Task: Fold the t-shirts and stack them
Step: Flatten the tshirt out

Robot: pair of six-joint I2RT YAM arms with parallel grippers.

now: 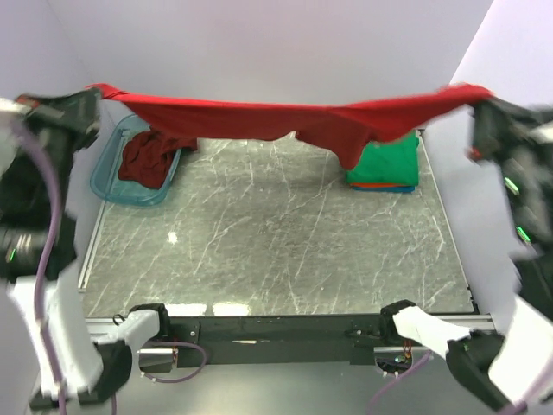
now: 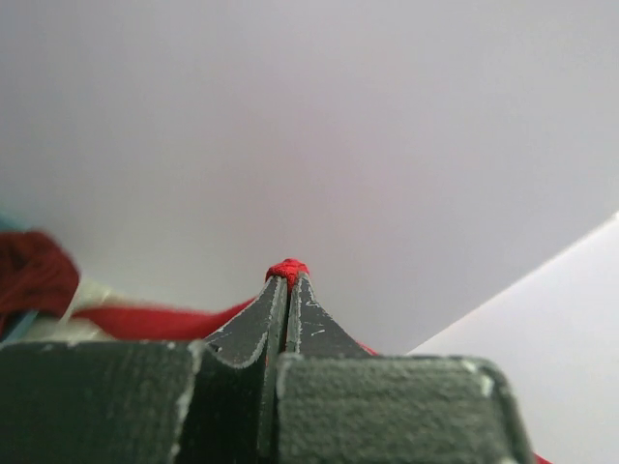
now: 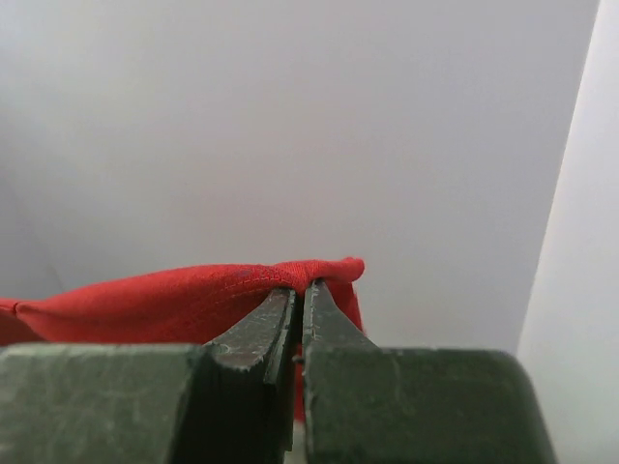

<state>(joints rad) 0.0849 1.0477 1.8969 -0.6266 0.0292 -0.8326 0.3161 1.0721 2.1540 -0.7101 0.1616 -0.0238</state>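
Item: bright red t-shirt (image 1: 259, 114), stretched in mid-air above the bench (image 1: 276, 251). One end is pinched in the left end effector (image 2: 287, 282), the other in the right end effector (image 3: 300, 290), both clamped tight on cloth.
Done: folded stack (image 1: 386, 164), green on top, far right.
Outstanding: red shirt unfolded; maroon t-shirt (image 1: 147, 160) crumpled in teal basket (image 1: 105, 177).

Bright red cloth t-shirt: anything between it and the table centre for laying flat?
Nothing visible. The bright red cloth t-shirt hangs over bare grey marbled tabletop; the folded green-topped shirt stack and translucent teal plastic basket sit at the far corners.
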